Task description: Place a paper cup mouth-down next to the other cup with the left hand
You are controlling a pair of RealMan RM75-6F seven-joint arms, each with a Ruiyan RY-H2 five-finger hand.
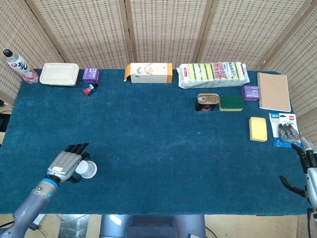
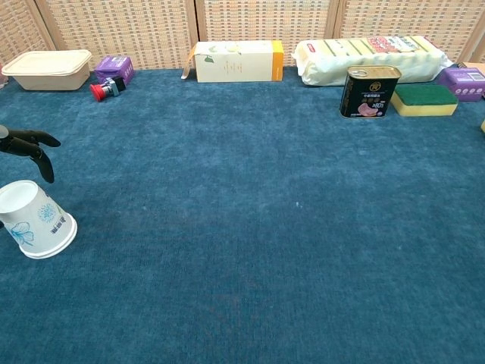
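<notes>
Two nested paper cups sit mouth-down near the front left of my blue tabletop (image 1: 148, 129). My left hand (image 1: 67, 163) is right beside them, dark fingers (image 2: 30, 144) spread and holding nothing; whether they touch the cups, I cannot tell. My right hand (image 1: 308, 173) hangs at the front right edge, fingers apart, empty too. Farther back on the right: a yellow sponge (image 1: 258, 129), then a tin can (image 1: 207, 102) beside a green sponge (image 1: 231, 102). Along the far edge: a lidded food container (image 1: 59, 74) and an orange-and-white carton (image 1: 148, 72).
</notes>
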